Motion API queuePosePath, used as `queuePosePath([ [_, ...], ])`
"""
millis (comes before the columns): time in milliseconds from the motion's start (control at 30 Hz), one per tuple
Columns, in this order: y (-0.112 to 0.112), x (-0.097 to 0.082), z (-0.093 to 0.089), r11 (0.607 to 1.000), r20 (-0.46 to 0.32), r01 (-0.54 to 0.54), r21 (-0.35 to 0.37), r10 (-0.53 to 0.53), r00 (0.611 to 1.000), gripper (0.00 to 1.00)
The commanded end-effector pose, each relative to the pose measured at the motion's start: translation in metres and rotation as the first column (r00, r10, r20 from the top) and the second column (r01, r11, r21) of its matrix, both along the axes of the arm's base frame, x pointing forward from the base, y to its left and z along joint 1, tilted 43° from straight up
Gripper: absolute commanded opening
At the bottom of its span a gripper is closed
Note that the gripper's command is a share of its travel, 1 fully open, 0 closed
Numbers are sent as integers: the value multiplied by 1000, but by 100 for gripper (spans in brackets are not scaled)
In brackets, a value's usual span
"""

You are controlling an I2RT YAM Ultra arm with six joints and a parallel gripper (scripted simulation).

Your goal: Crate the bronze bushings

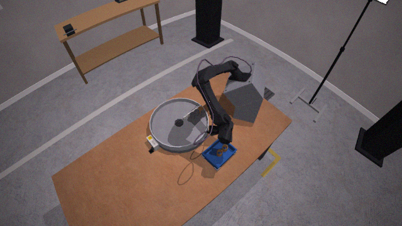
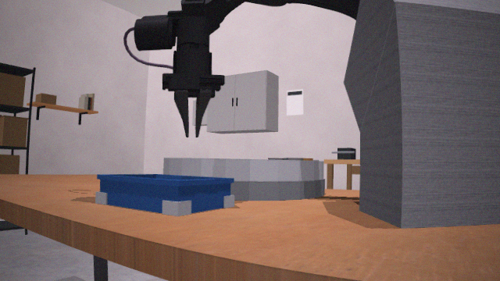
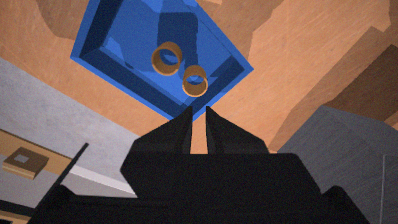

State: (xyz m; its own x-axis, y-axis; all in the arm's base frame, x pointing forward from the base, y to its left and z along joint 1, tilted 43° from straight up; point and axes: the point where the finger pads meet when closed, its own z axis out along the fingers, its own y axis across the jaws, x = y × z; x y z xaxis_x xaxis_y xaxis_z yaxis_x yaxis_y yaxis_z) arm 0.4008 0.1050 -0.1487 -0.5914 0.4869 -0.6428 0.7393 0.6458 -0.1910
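Observation:
Two bronze bushings [image 3: 167, 58] [image 3: 195, 80] lie side by side inside the blue crate [image 3: 160, 55]; they also show in the overhead view [image 1: 222, 150]. My gripper [image 3: 199, 111] hangs well above the crate's edge nearest the turntable, pointing down, with its fingers nearly together and nothing between them. In the side view the gripper [image 2: 191, 134] stands high over the crate [image 2: 164, 191]. The grey turntable [image 1: 179, 123] sits beside the crate, with a dark hub [image 1: 179, 122] at its middle. I cannot make out any bushings on the turntable.
The arm's grey pedestal block [image 1: 245, 100] stands to the right of the crate and fills the right of the side view [image 2: 426, 113]. A small white and yellow box [image 1: 152, 142] sits against the turntable's rim. The looped shadow of the arm's cable lies on the table.

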Motion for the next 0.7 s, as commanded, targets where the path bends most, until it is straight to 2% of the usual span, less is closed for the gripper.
queuePosePath([
  [0, -11, 5, 29, 1000, 51, -21, 10, 21, 998, 15],
  [167, -65, -17, 57, 1000, 44, -21, 21, 20, 999, 15],
  [233, -65, -17, 57, 1000, 44, -21, 21, 20, 999, 15],
  [500, -178, -60, 119, 1000, 46, -21, 17, 21, 999, 15],
  [600, -206, -70, 134, 1000, 46, -21, 17, 20, 999, 15],
  [667, -216, -74, 141, 1000, 46, -21, 15, 20, 999, 15],
])
